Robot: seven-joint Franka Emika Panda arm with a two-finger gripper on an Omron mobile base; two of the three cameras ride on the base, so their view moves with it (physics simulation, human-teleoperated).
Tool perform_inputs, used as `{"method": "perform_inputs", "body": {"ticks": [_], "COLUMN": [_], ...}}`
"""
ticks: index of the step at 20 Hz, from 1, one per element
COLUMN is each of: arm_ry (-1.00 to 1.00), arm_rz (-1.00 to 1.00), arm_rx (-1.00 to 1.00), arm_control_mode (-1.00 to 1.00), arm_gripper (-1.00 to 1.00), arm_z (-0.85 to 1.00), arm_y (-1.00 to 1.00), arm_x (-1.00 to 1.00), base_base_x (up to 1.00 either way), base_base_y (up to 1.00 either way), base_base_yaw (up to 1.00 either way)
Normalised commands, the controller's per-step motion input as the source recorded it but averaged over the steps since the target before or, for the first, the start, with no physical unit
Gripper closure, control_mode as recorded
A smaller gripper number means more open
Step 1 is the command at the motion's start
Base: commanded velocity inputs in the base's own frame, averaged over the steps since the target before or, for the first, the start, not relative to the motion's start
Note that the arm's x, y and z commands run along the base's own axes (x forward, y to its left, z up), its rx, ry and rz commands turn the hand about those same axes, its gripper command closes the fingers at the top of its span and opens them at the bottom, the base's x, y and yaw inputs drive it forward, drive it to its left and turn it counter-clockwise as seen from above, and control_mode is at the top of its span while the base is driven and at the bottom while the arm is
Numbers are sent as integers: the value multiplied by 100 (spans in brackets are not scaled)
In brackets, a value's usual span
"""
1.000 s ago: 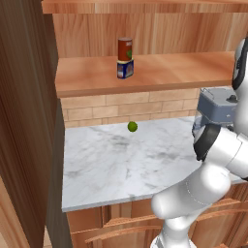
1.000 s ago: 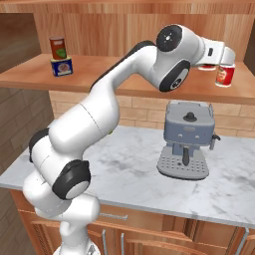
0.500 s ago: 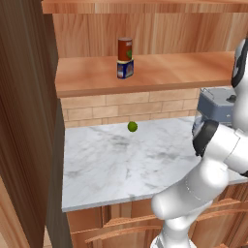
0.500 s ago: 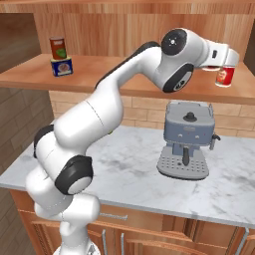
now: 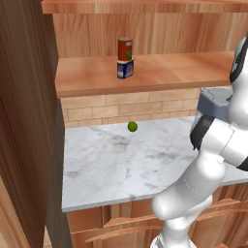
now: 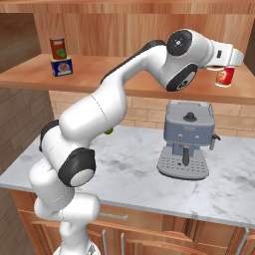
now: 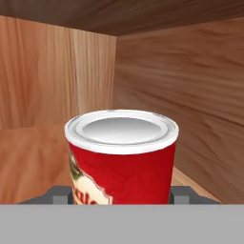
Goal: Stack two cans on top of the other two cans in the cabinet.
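Note:
My gripper [image 6: 224, 67] is shut on a bright red can [image 6: 225, 77] with a white band, at the far right end of the cabinet shelf [image 6: 124, 74]. Whether the can rests on the board or hangs just above it, I cannot tell. In the hand view the same can [image 7: 121, 157] stands upright between my fingertips [image 7: 59, 196], with the cabinet's back corner behind it. At the shelf's left end a dark red can [image 5: 125, 49] [image 6: 58, 48] stands upright on a short blue tin [image 5: 125, 69] [image 6: 62, 66].
A grey coffee machine [image 6: 187, 139] [image 5: 215, 101] stands on the white marble counter [image 5: 121, 160], under my outstretched arm. A small green lime [image 5: 132, 127] lies near the brick back wall. The cabinet's side panel [image 5: 24, 121] rises at the left.
The arm's upper joints have shifted slightly to the right. The bright red can has moved right with the gripper, still gripped.

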Motion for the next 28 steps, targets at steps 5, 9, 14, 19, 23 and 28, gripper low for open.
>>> {"method": "perform_inputs", "body": {"ticks": [5, 9, 14, 19, 23, 28], "arm_ry": [0, 0, 0, 0, -1, -5], "arm_rz": [0, 0, 0, 0, 0, 0], "arm_rx": [2, 2, 3, 1, 0, 0], "arm_control_mode": [-100, -100, -100, -100, -100, -100], "arm_gripper": [100, 100, 100, 100, 100, 100], "arm_z": [3, 2, 0, 1, 4, 3], "arm_y": [-10, -6, 0, -2, -9, -12], "arm_x": [2, 6, 9, 13, 10, 9], "base_base_x": [0, 0, 0, 0, 0, 0], "base_base_y": [0, 0, 0, 0, 0, 0], "base_base_yaw": [0, 0, 0, 0, 0, 0]}}
